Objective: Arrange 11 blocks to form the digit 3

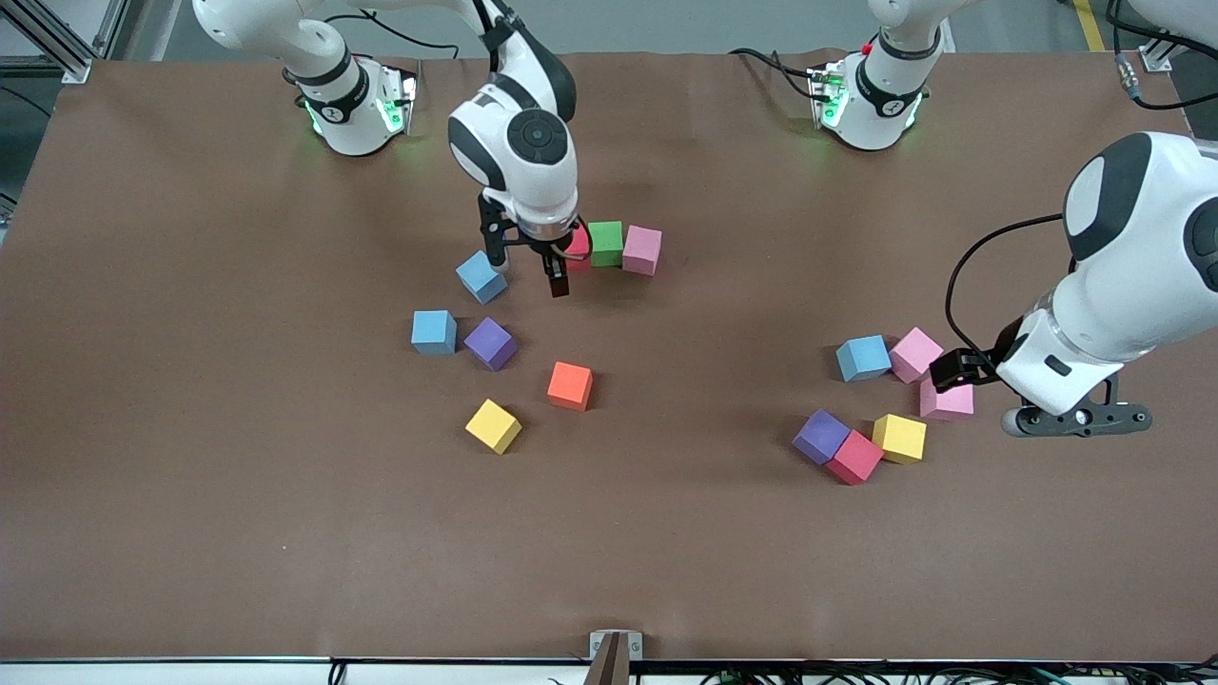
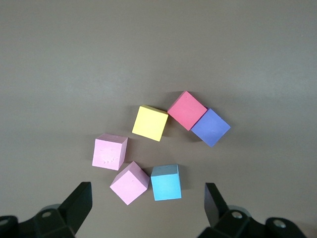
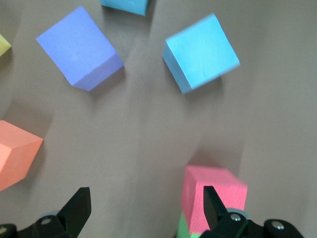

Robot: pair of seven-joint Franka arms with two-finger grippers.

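Three blocks stand in a row: red (image 1: 579, 244), green (image 1: 605, 243) and pink (image 1: 642, 249). No digit 3 shows. My right gripper (image 1: 528, 268) is low and open above the row's red end. One of its fingers (image 3: 214, 206) is in the air above the red block (image 3: 218, 191), and only bare table lies between the jaws. A tilted blue block (image 1: 481, 277) sits on the table, well away from its other finger. My left gripper (image 1: 956, 371) hangs open and empty, high over a cluster of blue (image 2: 166, 182), two pink (image 2: 129, 182) (image 2: 109, 151), yellow (image 2: 150, 123), red (image 2: 186, 109) and purple (image 2: 210, 127) blocks.
Loose blocks lie nearer the front camera than the right gripper: blue (image 1: 434, 332), purple (image 1: 491, 342), orange (image 1: 570, 385) and yellow (image 1: 493, 425). The brown table mat (image 1: 666, 552) reaches every edge of the table. A small clamp (image 1: 616, 647) sits at the front edge.
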